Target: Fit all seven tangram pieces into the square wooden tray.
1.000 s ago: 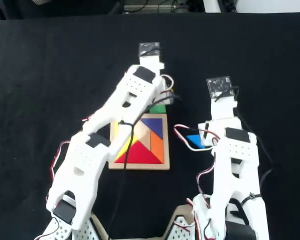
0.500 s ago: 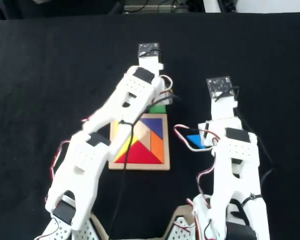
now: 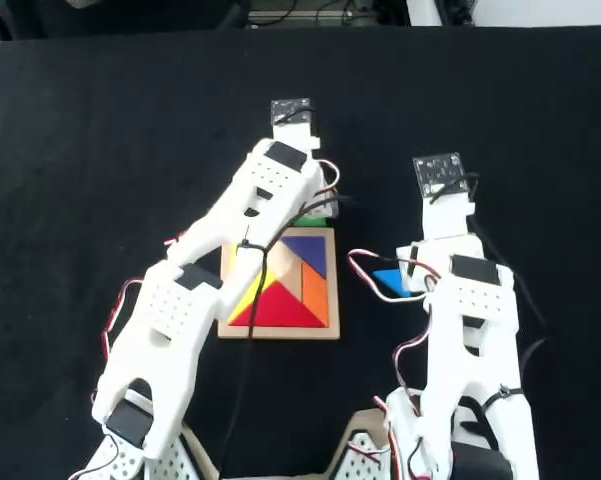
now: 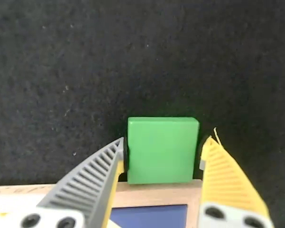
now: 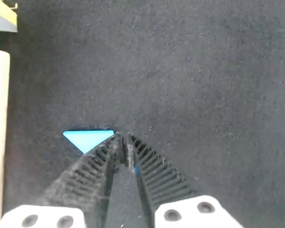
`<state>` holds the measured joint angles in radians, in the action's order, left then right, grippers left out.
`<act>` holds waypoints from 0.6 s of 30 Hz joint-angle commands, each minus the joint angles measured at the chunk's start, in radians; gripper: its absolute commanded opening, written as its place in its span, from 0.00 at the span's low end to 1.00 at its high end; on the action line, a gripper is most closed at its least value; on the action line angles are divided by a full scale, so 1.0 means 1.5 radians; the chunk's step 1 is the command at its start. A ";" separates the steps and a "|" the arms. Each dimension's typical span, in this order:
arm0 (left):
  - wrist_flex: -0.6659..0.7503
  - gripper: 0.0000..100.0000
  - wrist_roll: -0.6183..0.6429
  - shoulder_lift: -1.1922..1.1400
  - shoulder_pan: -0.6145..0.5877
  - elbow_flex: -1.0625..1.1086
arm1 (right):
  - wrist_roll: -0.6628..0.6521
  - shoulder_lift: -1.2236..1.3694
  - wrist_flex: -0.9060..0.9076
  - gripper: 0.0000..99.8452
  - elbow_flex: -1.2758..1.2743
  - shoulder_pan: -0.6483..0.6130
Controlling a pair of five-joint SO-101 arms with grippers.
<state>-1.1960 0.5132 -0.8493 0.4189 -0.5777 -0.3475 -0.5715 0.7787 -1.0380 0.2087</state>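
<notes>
**L gripper bracketing green square; R side unchanged**

The L gripper (image 4: 164, 143) is held spread, w/ the green square (image 4: 162, 156) lying flat on the desk (image 4: 61, 57) btwn its two fingers. One finger is set just beside each flank, but contact can't be confirmed. The square appears butted against the rim of the tray (image 4: 154, 194), which sits directly under the gripper. A navy piece (image 4: 147, 216) is already seated inside that rim.

Vs. 1 s ago, the left arm is seen in the high view to have been shifted slightly sideways and carried further over the square, so less green is left showing past its wrist. The tray and the right arm are unmoved. This is judged to be final alignment before the pinch: the square is bracketed but not yet gripped.

The R gripper (image 5: 124, 139) is held pressed together, w/ the light-blue triangle (image 5: 87, 138) on the desk just beside its tips. Whether a corner is nipped can't be told.

Two pcs are thus judged to be still outside the tray.
</notes>
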 commanded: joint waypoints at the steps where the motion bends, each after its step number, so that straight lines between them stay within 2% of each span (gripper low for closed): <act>1: 0.003 0.26 -0.001 -0.013 0.005 -0.056 | 0.002 -0.020 -0.012 0.01 0.001 0.008; 8: -0.088 0.26 0.003 -0.077 0.001 -0.162 | 0.001 -0.020 -0.012 0.01 0.001 0.010; 18: -0.145 0.08 -0.019 -0.137 0.001 -0.293 | 0.001 -0.020 -0.013 0.01 0.001 0.010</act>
<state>-1.3986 0.5178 -1.0533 0.4235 -0.9505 -0.3475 -0.5715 0.7787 -1.0380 0.2087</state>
